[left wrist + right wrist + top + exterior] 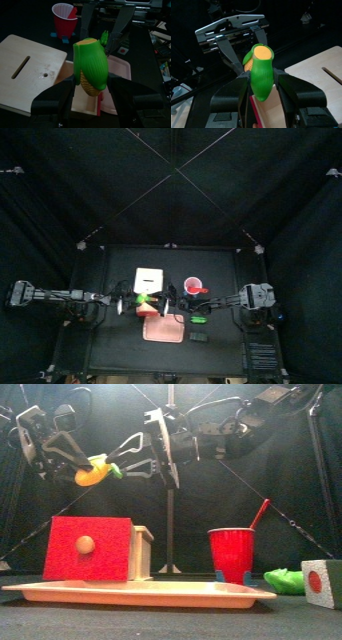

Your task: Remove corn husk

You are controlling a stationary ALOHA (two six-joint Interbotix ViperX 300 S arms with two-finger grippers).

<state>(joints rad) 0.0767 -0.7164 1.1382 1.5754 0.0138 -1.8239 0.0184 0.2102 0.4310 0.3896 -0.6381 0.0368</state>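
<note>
The corn (90, 65) is wrapped in a green husk (263, 77), with yellow kernels showing along one side and an orange cut end. It hangs in the air above the wooden box's open drawer, between both arms. My left gripper (90, 85) is shut on the cob's lower part. My right gripper (261, 82) is shut around the green husk from the other side. In the front view the corn (94, 472) sits high at the left. In the top view it is a green spot (144, 305) at the table's middle.
A red cup (231, 554) with a utensil stands right of a wooden box with a red face (88, 549). A green block (283, 579) and a grey cube with a red dot (321, 582) lie at the right.
</note>
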